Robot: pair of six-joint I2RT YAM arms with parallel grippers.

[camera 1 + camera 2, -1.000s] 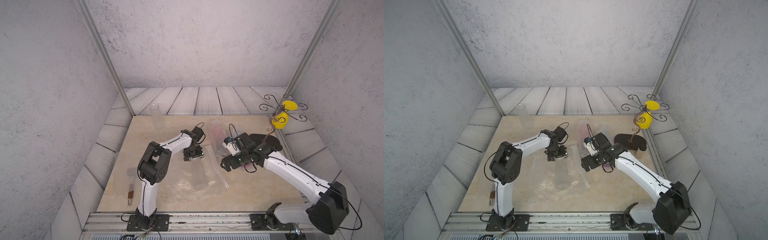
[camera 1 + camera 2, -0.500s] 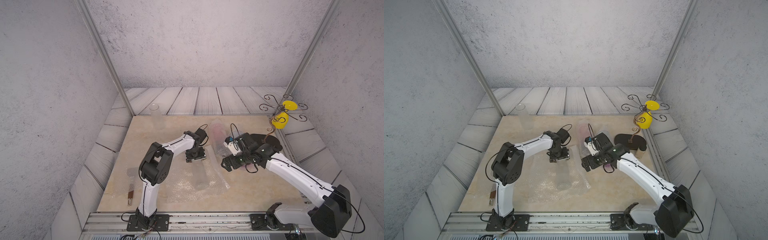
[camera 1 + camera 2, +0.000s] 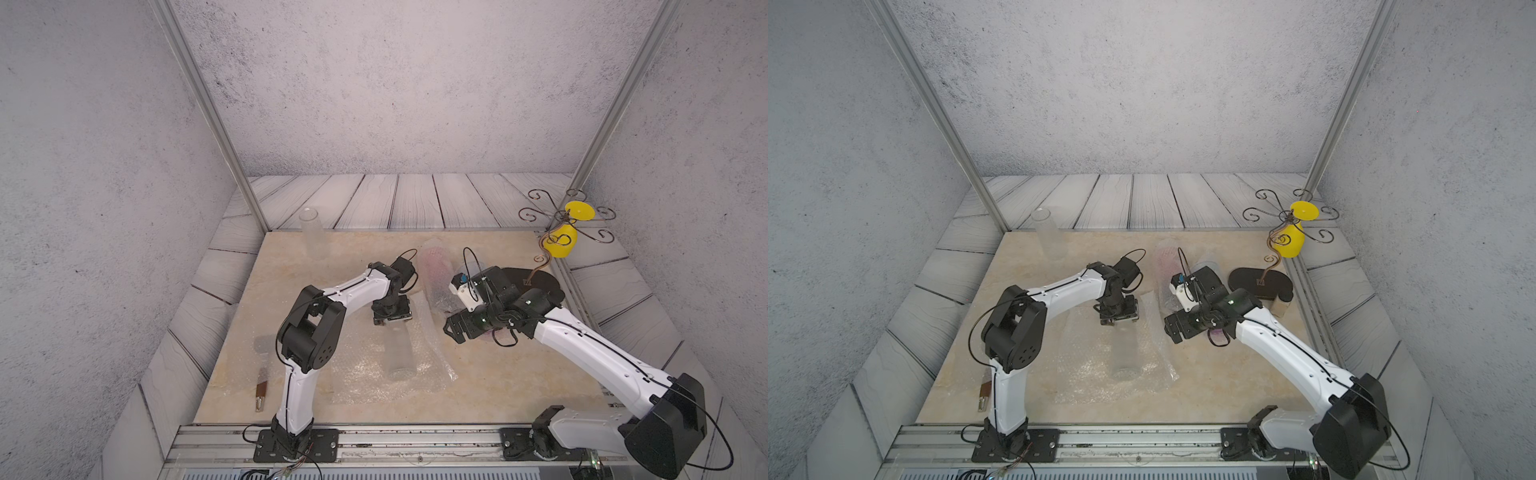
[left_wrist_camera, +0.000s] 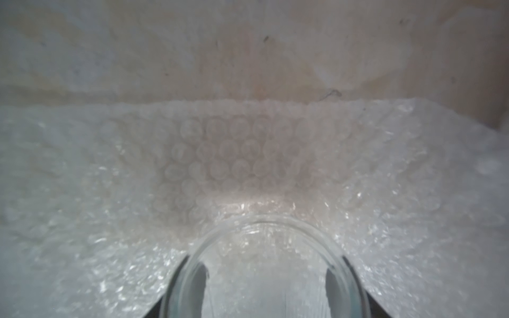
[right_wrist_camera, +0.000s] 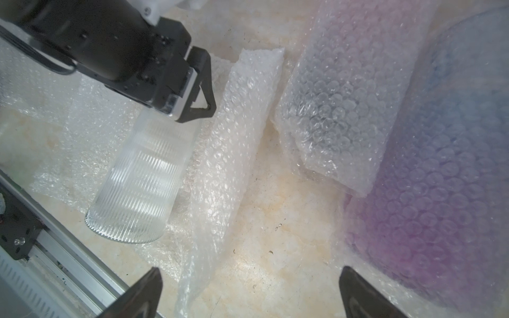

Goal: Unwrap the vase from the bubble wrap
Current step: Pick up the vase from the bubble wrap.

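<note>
glass, clear and ribbed: that is the vase (image 3: 400, 353), lying on its side in the middle of the table (image 3: 498, 395). it rests on a flat, crinkly sheet of bubble wrap (image 3: 361, 378). the sheet is spread open under the vase, not wound around it. one edge of the sheet stands up in a long fold (image 5: 234, 143) just beside the vase, on the right arm's side.

the left gripper (image 3: 394, 321) is at the end of the vase that points away from the arms' bases. its fingers (image 4: 199, 275) sit one on each side of that end, dark shapes seen through the glass. i cannot tell if they squeeze the glass or only stand close to it.

the right gripper (image 5: 250, 291) hangs low over the table with its jaws spread wide. between them is only bare table and the end of the fold.

near it lies a fat roll (image 3: 434, 270) of bubble wrap with something pink and purple inside. another clear vase (image 3: 311, 228) stands upright in the far corner on the left arm's side. a yellow thing (image 3: 561, 245) hangs on a curly wire stand in the other far corner. a small brown tool (image 3: 261, 390) lies near the left arm's base.
</note>
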